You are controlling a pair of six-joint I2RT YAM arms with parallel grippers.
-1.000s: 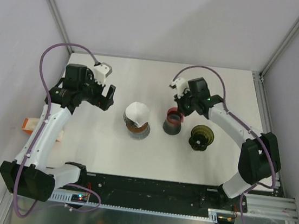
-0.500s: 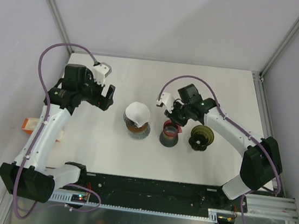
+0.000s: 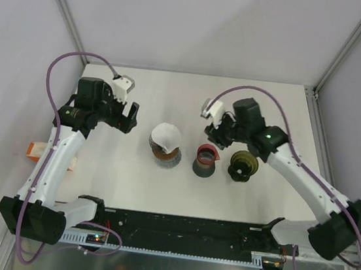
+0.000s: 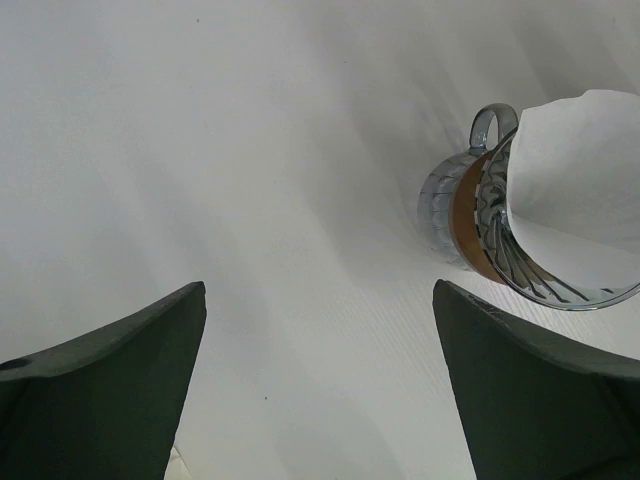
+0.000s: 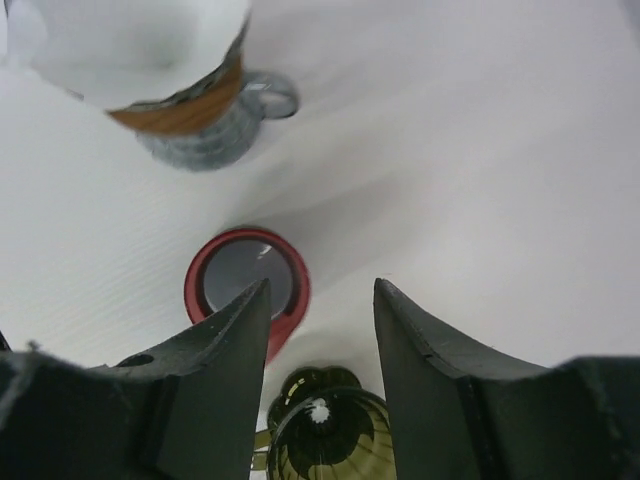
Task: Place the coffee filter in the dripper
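A white paper coffee filter [image 3: 165,135] stands open inside a clear glass dripper [image 3: 167,154] with a brown band and a handle, at the table's middle. In the left wrist view the filter [image 4: 585,170] and dripper [image 4: 465,205] are at the upper right, well away from my left gripper [image 4: 318,295], which is open over bare table. In the top view my left gripper [image 3: 130,117] is left of the dripper. My right gripper [image 5: 320,290] is open and holds nothing, just behind a red-rimmed dark cup [image 5: 245,280]. The filter [image 5: 120,35] shows at that view's upper left.
A dark green ribbed dripper [image 3: 243,164] stands right of the red-rimmed cup [image 3: 206,160], and it sits to the right of my right gripper's fingers [image 5: 325,435]. An orange object [image 3: 33,150] lies off the table's left edge. Metal frame posts rise at the back corners.
My right gripper carried the red-rimmed cup a little nearer, then opened and drew back from it. The cup stays where it was set. The left arm has not moved.
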